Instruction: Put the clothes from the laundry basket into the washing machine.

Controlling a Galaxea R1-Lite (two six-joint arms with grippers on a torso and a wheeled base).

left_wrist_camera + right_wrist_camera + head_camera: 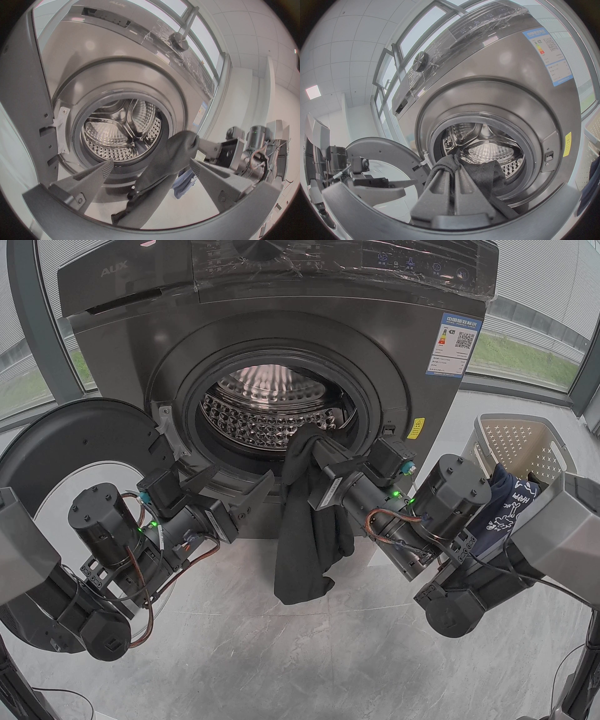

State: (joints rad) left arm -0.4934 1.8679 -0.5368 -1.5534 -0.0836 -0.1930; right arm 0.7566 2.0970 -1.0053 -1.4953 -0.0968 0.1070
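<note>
Head view: the washer (281, 334) has its door (62, 434) swung open on the left, and steel shows in the drum (269, 409). The right gripper (320, 451) is clamped on a black garment (306, 534) at the mouth's lower lip, and most of the cloth hangs down outside the front. The basket (531, 440), off to the right, holds a blue garment (506, 509), partly hidden by the right arm. The left gripper (240, 476) hovers just below the mouth.

Left wrist view: its fingers are spread wide with nothing gripped, and the black cloth dangles beyond them.

Right wrist view: fingers pinched together, tips buried in cloth.
</note>
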